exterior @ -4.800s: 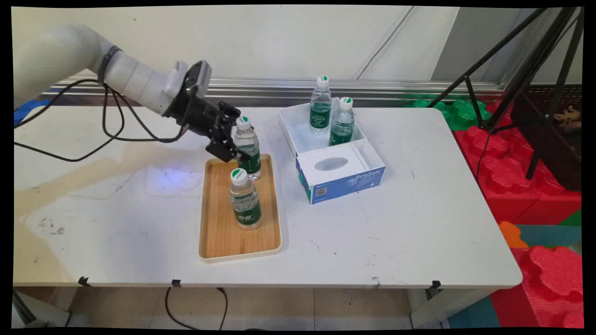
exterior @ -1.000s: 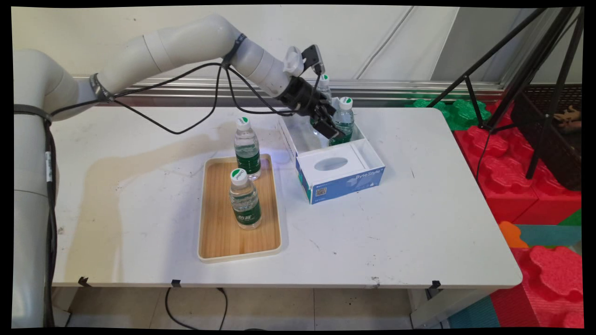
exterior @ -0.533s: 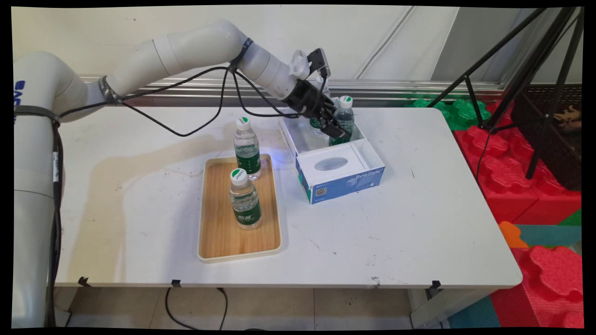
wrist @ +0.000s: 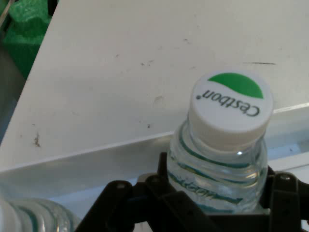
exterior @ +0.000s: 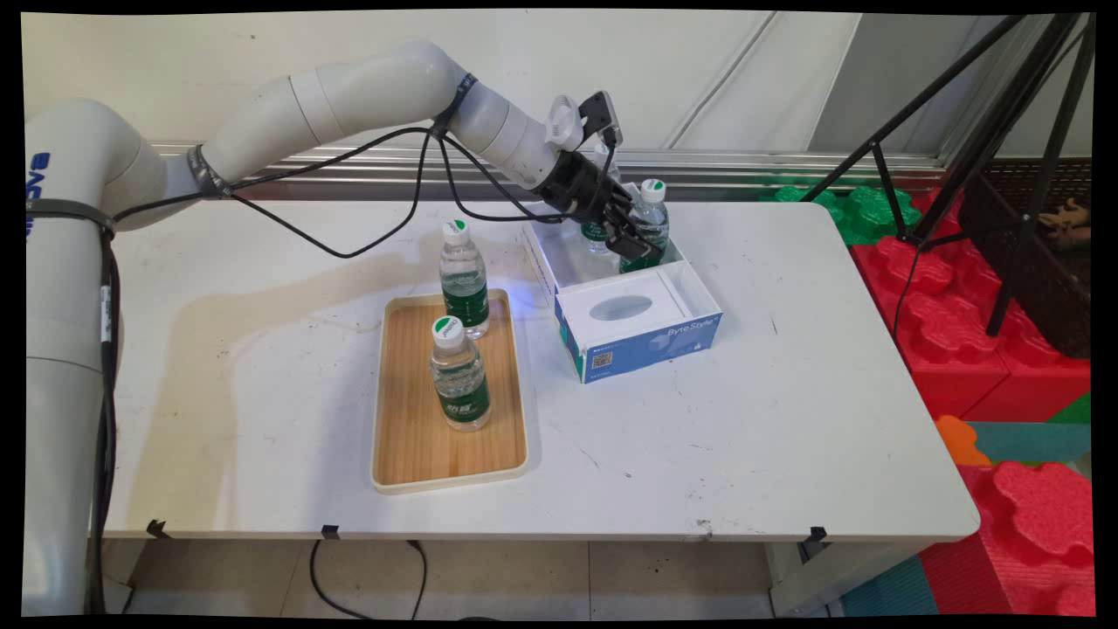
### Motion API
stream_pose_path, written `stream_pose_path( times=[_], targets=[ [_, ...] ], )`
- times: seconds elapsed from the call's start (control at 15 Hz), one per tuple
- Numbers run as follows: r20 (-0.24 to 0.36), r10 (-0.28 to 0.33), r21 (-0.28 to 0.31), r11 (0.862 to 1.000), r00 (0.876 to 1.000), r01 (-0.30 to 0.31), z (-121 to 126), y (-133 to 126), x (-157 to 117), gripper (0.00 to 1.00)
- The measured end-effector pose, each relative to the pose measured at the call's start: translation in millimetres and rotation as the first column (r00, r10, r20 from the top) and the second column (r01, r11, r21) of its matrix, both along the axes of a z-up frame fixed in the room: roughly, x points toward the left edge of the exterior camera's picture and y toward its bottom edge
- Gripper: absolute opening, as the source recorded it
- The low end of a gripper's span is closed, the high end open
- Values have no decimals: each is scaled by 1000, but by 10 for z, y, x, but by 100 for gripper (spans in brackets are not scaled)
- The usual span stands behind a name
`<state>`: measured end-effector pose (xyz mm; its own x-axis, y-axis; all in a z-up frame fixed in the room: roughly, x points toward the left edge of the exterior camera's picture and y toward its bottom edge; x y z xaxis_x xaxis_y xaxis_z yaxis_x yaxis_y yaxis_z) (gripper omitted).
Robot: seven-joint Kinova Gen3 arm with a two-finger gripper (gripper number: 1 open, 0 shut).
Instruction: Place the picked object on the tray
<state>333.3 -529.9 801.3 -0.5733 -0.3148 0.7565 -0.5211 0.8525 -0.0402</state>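
Note:
My gripper (exterior: 636,245) reaches into the open white-and-blue box (exterior: 690,301) at the table's back. It is shut on the body of a clear water bottle (exterior: 651,214) with a green label and a white-and-green cap. In the hand view that bottle (wrist: 222,159) stands upright between my black fingers (wrist: 282,193), its cap just above them. A second bottle (exterior: 597,231) stands in the box behind, partly hidden by my hand; the hand view shows the second bottle (wrist: 29,215) at lower left.
A wooden tray (exterior: 419,454) left of the box carries two more upright bottles, the far bottle (exterior: 463,279) and the near bottle (exterior: 458,374). Black tripod legs (exterior: 987,131) and red foam blocks (exterior: 961,297) stand beyond the table's right edge.
The arm left the far tray bottle and swung right to the box. Over the last second my gripper shut on the nearer box bottle, whose cap shifted slightly up and right.

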Motion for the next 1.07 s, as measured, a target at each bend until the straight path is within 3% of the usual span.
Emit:
stream_pose_path(
  times=[0.6,1.07],
  targets=[
    [-19,10,-38,999,1000,-11,249,119,110,0],
    [-49,17,-82,996,999,-21,683,414,398,0]
  ],
)
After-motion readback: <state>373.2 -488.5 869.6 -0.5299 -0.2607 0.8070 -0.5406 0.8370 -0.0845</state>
